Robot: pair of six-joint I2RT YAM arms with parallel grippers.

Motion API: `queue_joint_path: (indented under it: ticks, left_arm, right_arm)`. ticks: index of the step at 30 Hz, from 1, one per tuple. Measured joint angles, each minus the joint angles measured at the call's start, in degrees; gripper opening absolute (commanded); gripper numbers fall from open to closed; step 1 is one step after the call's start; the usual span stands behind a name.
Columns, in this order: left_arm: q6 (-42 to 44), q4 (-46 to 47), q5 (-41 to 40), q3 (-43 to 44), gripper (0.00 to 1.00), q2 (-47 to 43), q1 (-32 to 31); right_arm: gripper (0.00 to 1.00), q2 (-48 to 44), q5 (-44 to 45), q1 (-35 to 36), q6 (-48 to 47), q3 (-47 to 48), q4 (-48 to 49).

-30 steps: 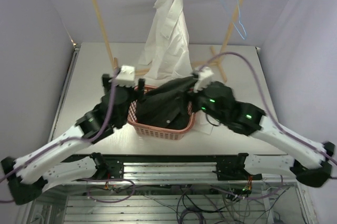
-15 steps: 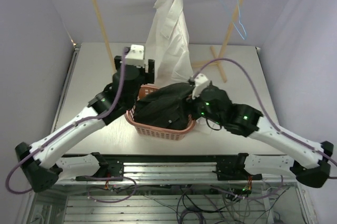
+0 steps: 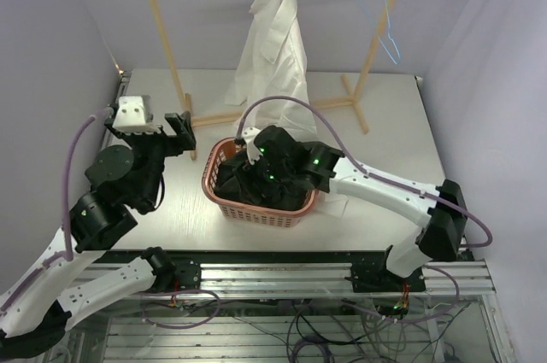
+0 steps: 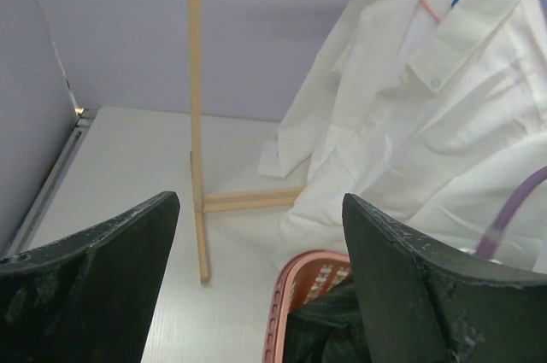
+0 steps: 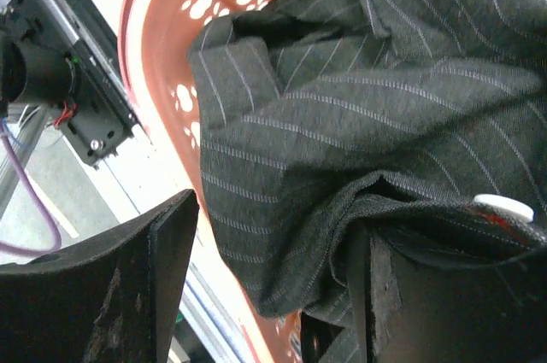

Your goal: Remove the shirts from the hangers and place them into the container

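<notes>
Right gripper (image 5: 275, 226) jaws apart, on dark shirt (image 5: 342, 107) in basket (image 5: 162, 47) | left gripper (image 4: 259, 201) jaws apart, empty, near table (image 3: 385, 115) left edge

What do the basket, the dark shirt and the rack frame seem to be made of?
Basket: probably moulded plastic, salmon-pink, smooth, with punched holes.
Dark shirt: woven cloth, matte, faint pinstripes, soft folds.
Rack frame: apparently bare pale wood, straight square-edged bars.

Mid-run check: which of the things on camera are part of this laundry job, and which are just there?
Job: dark shirt in the basket; cream shirt on its pink hanger; bare blue hanger.
Just there: wooden rack; table; purple cable.
</notes>
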Motion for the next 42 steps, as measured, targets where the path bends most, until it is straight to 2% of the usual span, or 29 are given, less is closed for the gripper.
queue_joint_path:
  ticks: [2,5,9,10,13,20,24,25,28,30,33,35,39,42]
  left_arm:
    - [-0.4,-0.7,0.7,-1.3,0.91,-0.1,0.0]
    - [-0.7,-1.1,3.4,-4.0,0.93,0.7,0.0]
    - [-1.3,-0.8,7.8,-5.4,0.94,5.6,0.0]
    - [-2.0,0.4,10.4,-5.3,0.95,9.9,0.0]
    - [-2.5,0.9,12.3,-5.2,0.95,12.8,0.0]
    - [-4.5,4.4,21.1,-1.2,0.96,17.2,0.0]
    - [-6.1,7.8,28.0,2.1,0.95,20.0,0.0]
    - [-6.6,8.6,29.9,2.6,0.93,21.0,0.0]
    - [-7.3,10.0,33.2,2.7,0.81,23.6,0.0]
    - [-7.8,10.8,35.0,2.7,0.73,25.7,0.0]
    - [-8.8,12.9,37.6,2.7,0.65,29.0,0.0]
    - [-9.6,14.4,39.8,3.1,0.6,31.9,0.0]
    - [-11.1,16.7,45.5,5.3,0.36,38.3,0.0]
    - [-11.7,16.9,50.0,5.7,0.23,40.8,0.0]
  right_arm:
    - [0.67,-1.8,-0.1,0.0,0.4,-1.5,-0.3]
    - [0.77,-8.7,0.8,0.0,1.0,-4.2,-0.6]
    - [0.81,-22.5,1.2,0.0,1.9,-6.6,1.0]
    - [0.84,-27.6,1.3,0.0,2.3,-6.7,2.0]
    - [0.88,-29.3,1.6,0.0,2.6,-6.8,2.1]
    - [0.87,-28.8,3.8,0.1,3.7,-9.9,-1.3]
    - [0.81,-35.8,11.7,0.1,6.9,-11.9,-3.6]
    - [0.76,-39.3,14.2,0.1,8.0,-12.4,-4.2]
    - [0.44,-51.1,21.0,0.1,11.1,-13.9,-4.5]
    - [0.34,-59.3,25.3,0.1,13.5,-14.9,-4.6]
    - [0.32,-66.8,29.6,0.0,16.2,-16.0,-4.8]
    - [0.32,-68.1,31.4,0.0,17.6,-16.8,-5.7]
    - [0.33,-65.8,32.5,0.0,18.9,-18.2,-8.6]
    - [0.34,-63.6,32.9,0.0,19.0,-18.4,-9.8]
